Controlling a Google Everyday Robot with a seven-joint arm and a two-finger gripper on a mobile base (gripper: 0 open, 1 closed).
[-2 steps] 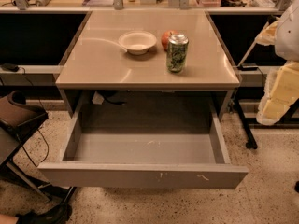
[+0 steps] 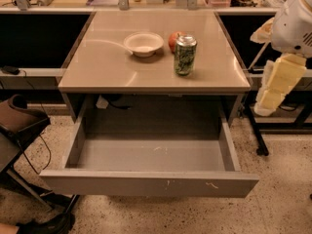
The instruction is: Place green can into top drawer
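One green can [image 2: 185, 55] stands on the table [image 2: 107, 77], beside one apple [image 2: 172, 39] and one bowl [image 2: 143, 43]. One top drawer [image 2: 151, 183] hangs open, nearer. The gripper [image 2: 273, 89] hangs right of the table; its fingers are apart.

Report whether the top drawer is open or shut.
Open: the top drawer is pulled out below the table, its inside in view. The green can stands on the table; the gripper hangs off the table's side.

The only writing in sight is the pale lettering on the label of the green can [image 2: 185, 56], which stands on the right half of the table [image 2: 97, 77], and its words cannot be made out. The gripper [image 2: 267, 104], hanging at the right beside the table, bears no legible mark.
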